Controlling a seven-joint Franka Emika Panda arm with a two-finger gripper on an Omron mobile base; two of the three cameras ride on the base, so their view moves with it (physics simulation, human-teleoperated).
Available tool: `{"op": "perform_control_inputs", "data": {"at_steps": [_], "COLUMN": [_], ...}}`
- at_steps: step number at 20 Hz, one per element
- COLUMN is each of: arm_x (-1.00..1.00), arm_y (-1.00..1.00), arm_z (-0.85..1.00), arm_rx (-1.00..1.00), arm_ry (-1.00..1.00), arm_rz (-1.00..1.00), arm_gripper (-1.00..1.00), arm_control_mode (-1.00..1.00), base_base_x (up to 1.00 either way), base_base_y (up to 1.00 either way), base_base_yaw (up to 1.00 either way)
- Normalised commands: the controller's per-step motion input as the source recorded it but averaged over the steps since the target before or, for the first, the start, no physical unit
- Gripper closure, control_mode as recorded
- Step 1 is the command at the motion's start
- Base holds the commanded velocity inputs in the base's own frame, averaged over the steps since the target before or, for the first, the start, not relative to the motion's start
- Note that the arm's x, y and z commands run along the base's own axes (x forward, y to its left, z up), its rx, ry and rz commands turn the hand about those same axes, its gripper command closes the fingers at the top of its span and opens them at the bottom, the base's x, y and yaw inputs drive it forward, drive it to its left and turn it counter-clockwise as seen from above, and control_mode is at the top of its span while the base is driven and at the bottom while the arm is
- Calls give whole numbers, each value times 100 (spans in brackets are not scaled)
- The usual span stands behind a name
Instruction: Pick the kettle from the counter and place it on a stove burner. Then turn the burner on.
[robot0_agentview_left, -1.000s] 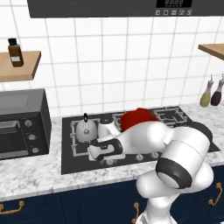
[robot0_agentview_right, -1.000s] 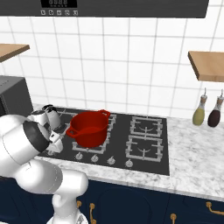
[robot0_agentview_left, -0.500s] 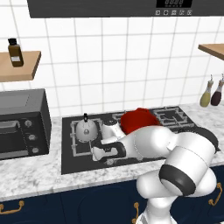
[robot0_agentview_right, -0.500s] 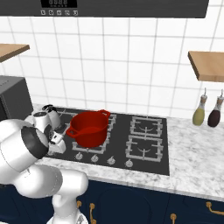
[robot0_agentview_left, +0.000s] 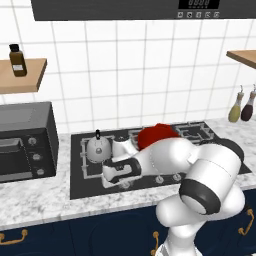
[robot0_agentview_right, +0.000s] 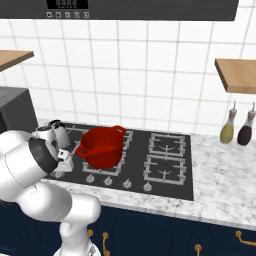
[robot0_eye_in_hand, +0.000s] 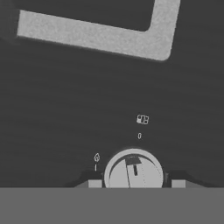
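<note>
Since a second ago, gripper (robot0_agentview_left: 111, 176) barely moved, at lower centre-left of the left base view, down at the front-edge knob (robot0_eye_in_hand: 133, 171) of the black cooktop (robot0_agentview_left: 80, 186). Jaws narrower, flanking that knob. Elbow swung further left and higher.

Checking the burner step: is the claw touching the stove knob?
Not touching, it seems: in the hand view the claw has its fingertips on either side of the round knob, with a gap still showing.

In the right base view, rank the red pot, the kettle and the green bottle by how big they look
1. Red pot, clearly largest.
2. Kettle and green bottle look similar; the arm partly hides the kettle, so no ranking.
</note>
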Motion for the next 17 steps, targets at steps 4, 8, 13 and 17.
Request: {"op": "perform_control_inputs", "data": {"at_steps": [4, 8, 13, 17], "arm_x": [0, 0, 0, 0], "arm_y": [0, 0, 0, 0], "arm_z": [-27, -27, -27, -27], "arm_rx": [0, 0, 0, 0], "arm_ry": [4, 1, 0, 0], "arm_rz": [31, 30, 30, 30], "arm_gripper": [100, 100, 100, 100], "arm_control_mode": [-100, -100, -100, -100], "base_base_x": [0, 0, 0, 0], "base_base_y": [0, 0, 0, 0], "base_base_yaw": [0, 0, 0, 0]}}
